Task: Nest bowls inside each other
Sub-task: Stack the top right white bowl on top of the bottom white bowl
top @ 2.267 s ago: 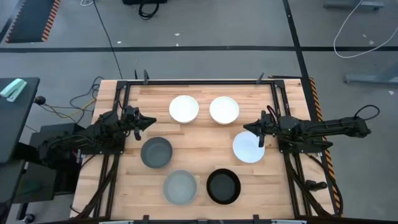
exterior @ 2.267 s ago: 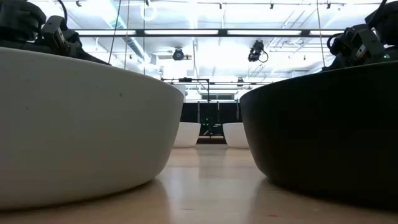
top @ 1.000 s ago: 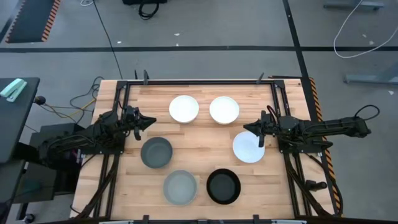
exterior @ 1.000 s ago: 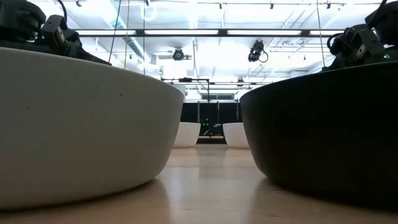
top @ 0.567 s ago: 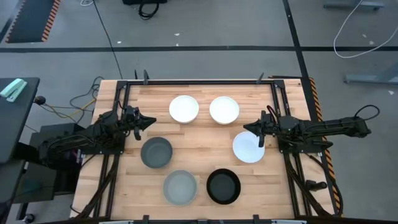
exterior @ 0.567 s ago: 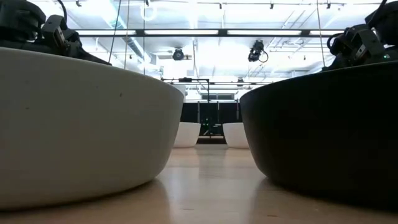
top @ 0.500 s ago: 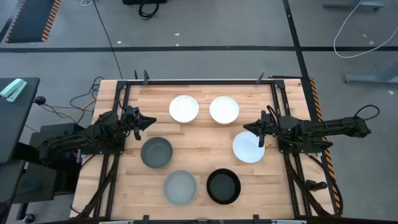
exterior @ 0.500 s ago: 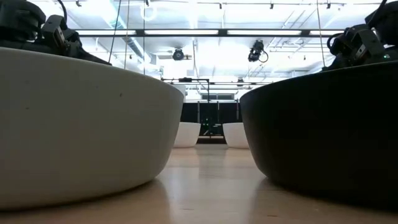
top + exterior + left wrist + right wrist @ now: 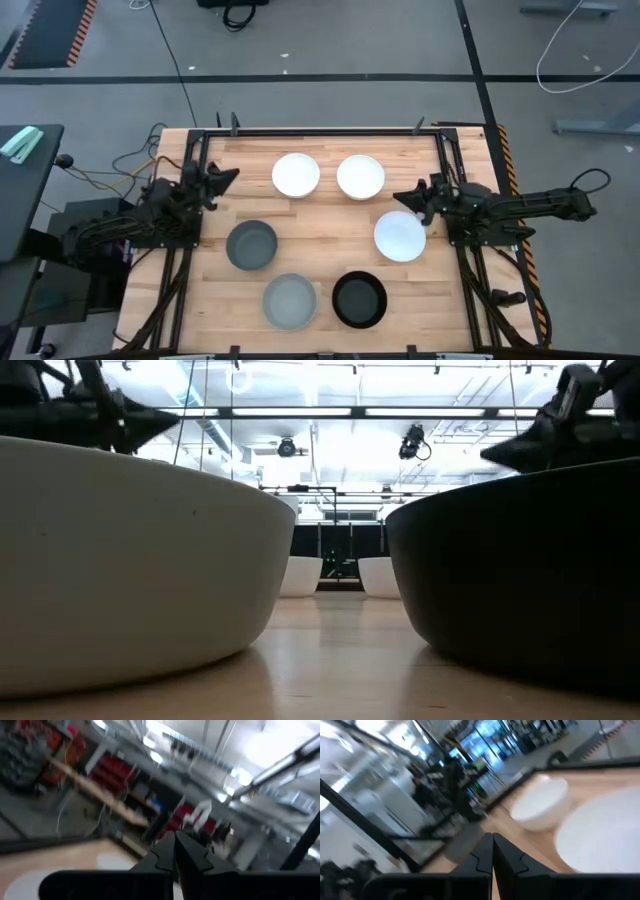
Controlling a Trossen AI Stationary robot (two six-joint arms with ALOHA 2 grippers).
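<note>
Six bowls rest on their bases on the wooden table. Two white bowls [image 9: 296, 175] [image 9: 360, 176] sit toward the far edge, and a third white bowl [image 9: 401, 236] is at the right. The dark grey bowl [image 9: 251, 245] is left of centre. The light grey-green bowl [image 9: 290, 301] and the black bowl [image 9: 359, 299] are nearest. My left gripper [image 9: 236, 175] hovers shut, left of the far white bowls. My right gripper [image 9: 397, 194] hovers shut, just beyond the right white bowl's far rim. Both wrist views show the fingers closed [image 9: 174, 837] [image 9: 492, 837].
A black metal frame [image 9: 320, 131] borders the table at its far edge and along both sides. The low view is filled by the light grey-green bowl [image 9: 110, 560] and the black bowl [image 9: 520, 560]. Bare wood lies in the middle between the bowls.
Both grippers have risen and swung toward the table's far edge. The left moved away from the dark grey bowl. The right came off from above the right white bowl's far rim. Both stay shut. No bowl has moved.
</note>
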